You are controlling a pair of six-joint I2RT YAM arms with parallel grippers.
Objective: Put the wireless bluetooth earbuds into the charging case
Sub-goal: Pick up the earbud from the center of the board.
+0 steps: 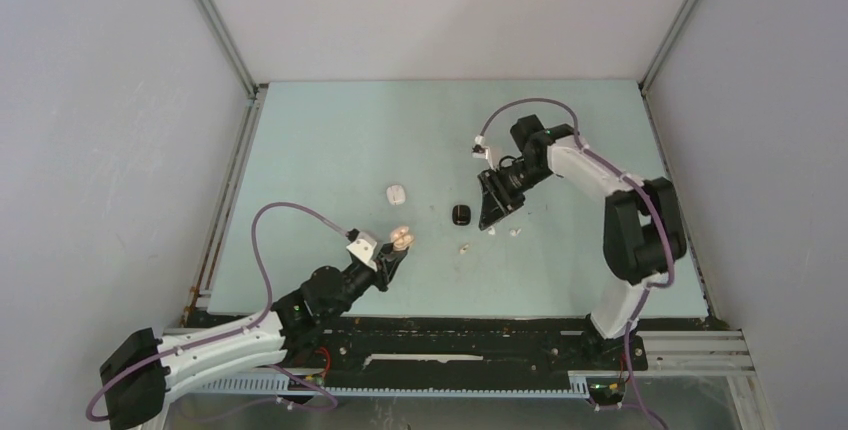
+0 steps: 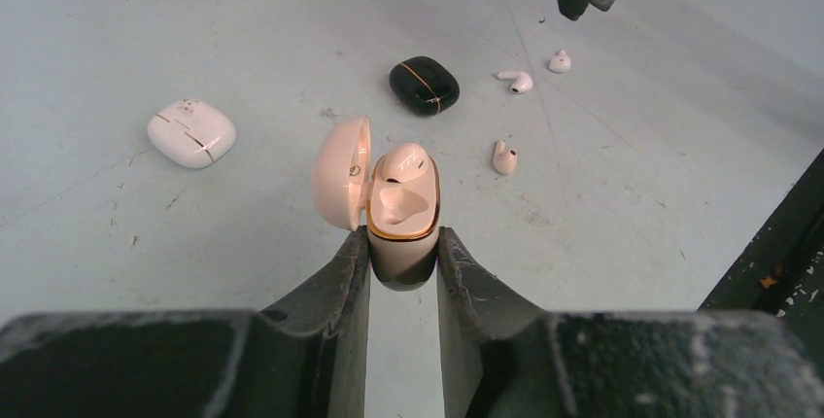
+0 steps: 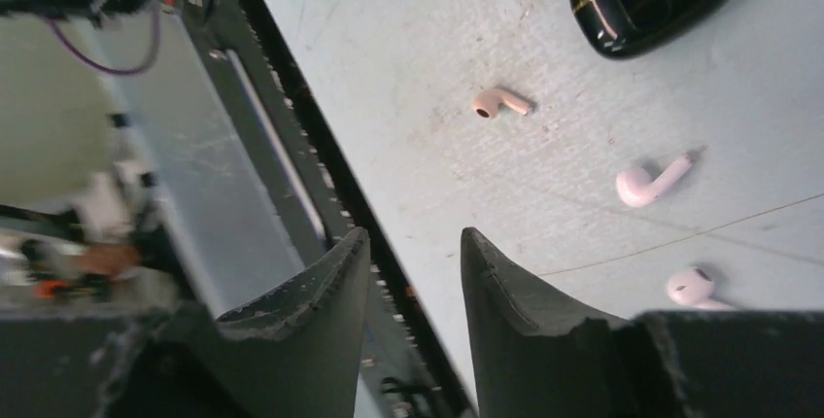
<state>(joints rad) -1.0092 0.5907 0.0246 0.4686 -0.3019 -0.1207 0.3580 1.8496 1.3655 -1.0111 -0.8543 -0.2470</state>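
Worktop: a pale green, flat worktop [image 1: 300,150] is seen, walled in grey on three sides.

Charging case: a pale pink, rounded plastic charging case [image 2: 403,214] with a gold rim is held near the near edge of the worktop, a little left of its middle. Its lid [image 2: 340,173] is swung open to the left.

Inside the case: a pale bud shape [image 2: 406,160] is seen in the far well. What lies in the near well cannot be told.

Left gripper: the left gripper [image 2: 403,240] is clamped on the lower body of the charging case, one dark finger pressed to each side.

Earbuds: three small whitish plastic earbuds are left loose on the worktop towards the near edge, just right of the middle. A pinkish one [image 2: 504,156] lies nearest the charging case. A white stemmed one [image 2: 517,80] and a white rounded one [image 2: 560,61] lie beyond it.

Right gripper: the right gripper [image 3: 413,267] is held over the worktop close to the two white earbuds. Its dark fingers are parted and nothing is seen between them.

Black case: a glossy black rounded case [image 2: 425,84] with a gold line lies shut near the middle of the worktop, just beside the loose earbuds.

White case: a white rounded case [image 2: 191,132] with gold streaks lies shut to the left of the black case, well apart from it.
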